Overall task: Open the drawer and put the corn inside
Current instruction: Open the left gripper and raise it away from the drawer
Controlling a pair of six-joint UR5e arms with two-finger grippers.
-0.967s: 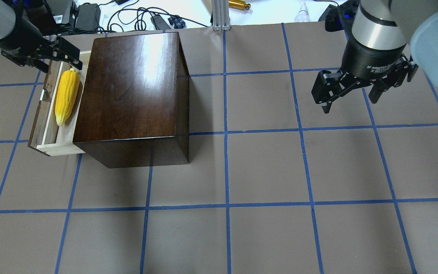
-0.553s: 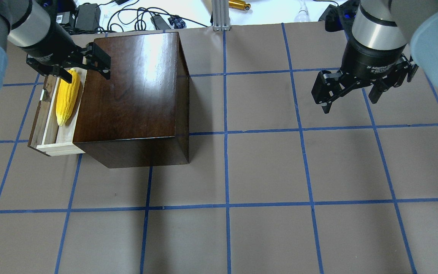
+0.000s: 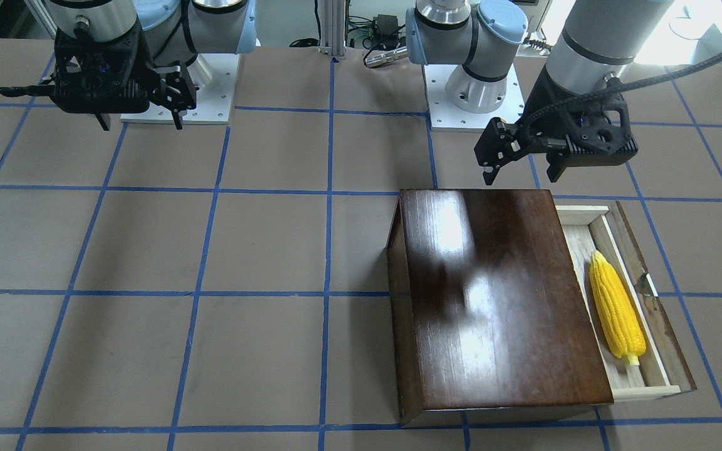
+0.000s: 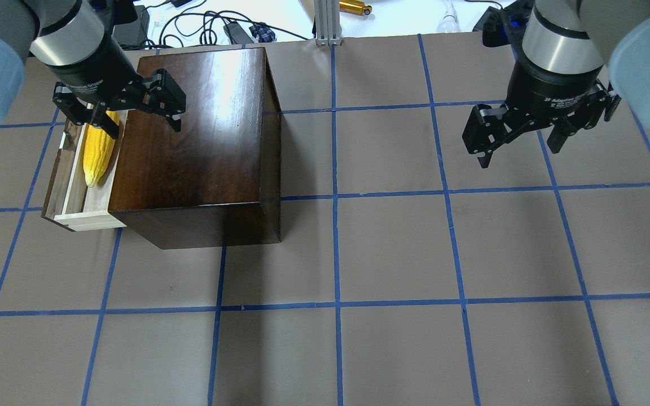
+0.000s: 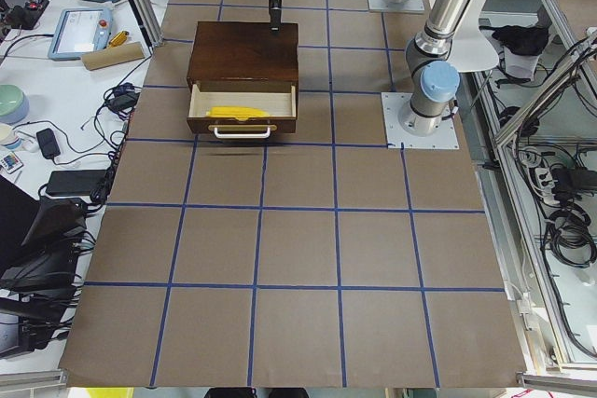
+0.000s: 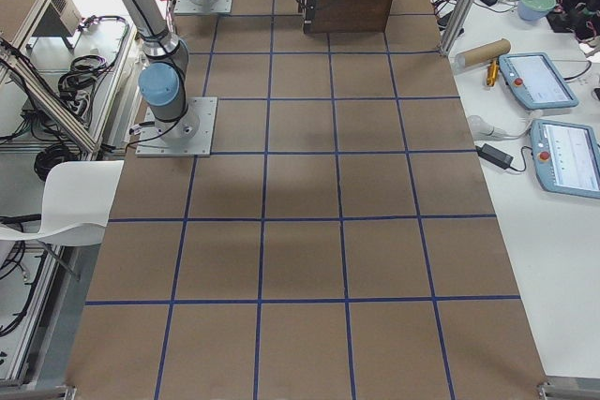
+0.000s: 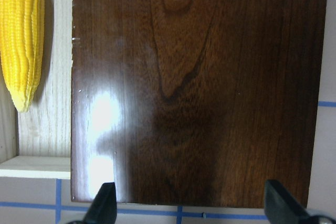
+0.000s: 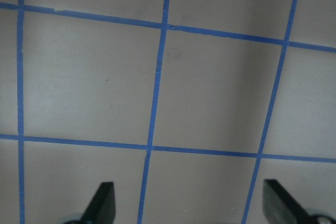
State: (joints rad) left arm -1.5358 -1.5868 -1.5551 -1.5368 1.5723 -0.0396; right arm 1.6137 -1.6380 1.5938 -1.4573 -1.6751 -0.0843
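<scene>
The drawer [image 4: 72, 189] is pulled out of the left side of the glossy dark-brown box [image 4: 195, 124]. The yellow corn [image 4: 98, 155] lies lengthwise in the drawer; it also shows in the front view [image 3: 616, 307] and the left wrist view [image 7: 22, 35]. My left gripper [image 4: 144, 127] is open and empty, raised above the box's top near the drawer side, apart from the corn. My right gripper [image 4: 519, 155] is open and empty above bare table at the right.
Cables and power bricks [image 4: 212, 22] and an aluminium post [image 4: 328, 22] lie beyond the table's far edge. Both arm bases [image 3: 474, 94] stand on the robot's side of the table. Blue tape lines grid the brown tabletop [image 4: 392, 248].
My left gripper has moved right, from beyond the drawer's far end to above the box top. The corn, drawer and right arm have not moved.
</scene>
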